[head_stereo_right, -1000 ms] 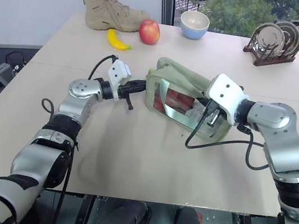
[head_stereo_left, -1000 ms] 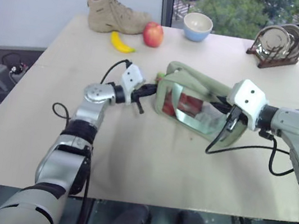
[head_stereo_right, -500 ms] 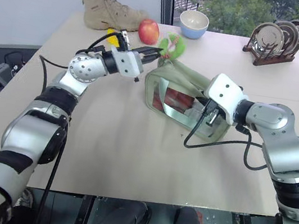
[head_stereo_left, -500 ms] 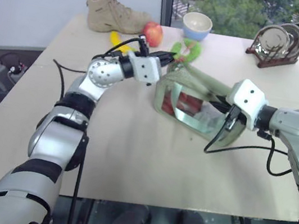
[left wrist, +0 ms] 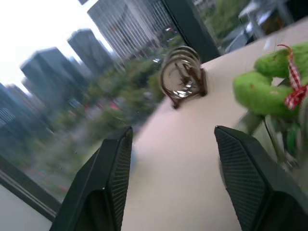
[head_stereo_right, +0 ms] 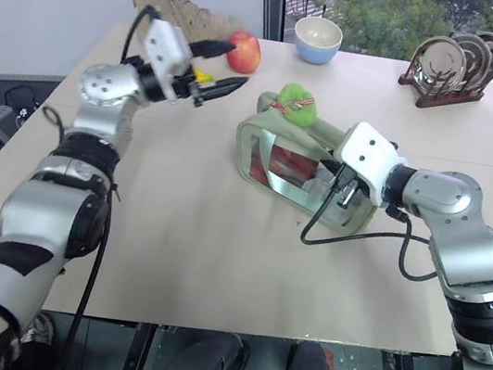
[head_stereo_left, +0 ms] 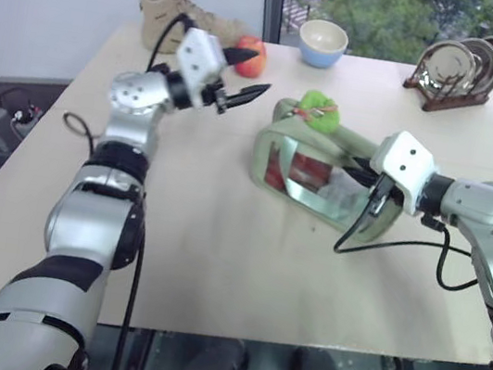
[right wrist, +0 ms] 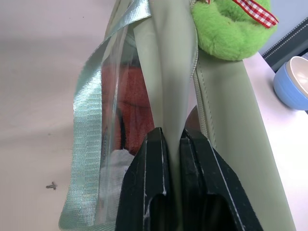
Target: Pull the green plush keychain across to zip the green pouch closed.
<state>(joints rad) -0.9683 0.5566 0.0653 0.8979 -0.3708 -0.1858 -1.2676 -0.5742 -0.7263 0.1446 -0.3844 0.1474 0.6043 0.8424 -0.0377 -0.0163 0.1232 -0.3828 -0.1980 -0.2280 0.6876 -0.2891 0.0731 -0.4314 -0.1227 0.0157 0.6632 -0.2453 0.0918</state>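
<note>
Fuzzy lime-green plush keychain (head_stereo_left: pixel 318 108) rests on far end of sage-green clear-windowed pouch (head_stereo_left: pixel 319 173), frame centre. Left gripper (head_stereo_left: pixel 246 75), upper left, spread, empty, clear of keychain. Right gripper (right wrist: pixel 174 144) pinches pouch edge. Zip pull not yet done.

Daylight came through the far window (head_stereo_left: pixel 415 10) and lit the pale table (head_stereo_left: pixel 242 269) evenly and brightly. Shadows under the arms were soft and faint. The pouch's clear panel (head_stereo_left: pixel 316 191) carried a mild sheen. In the left wrist view the towers outside (left wrist: pixel 86 62) and the plate rack (left wrist: pixel 183 77) were smeared by blur, and the sky was washed out white.
</note>
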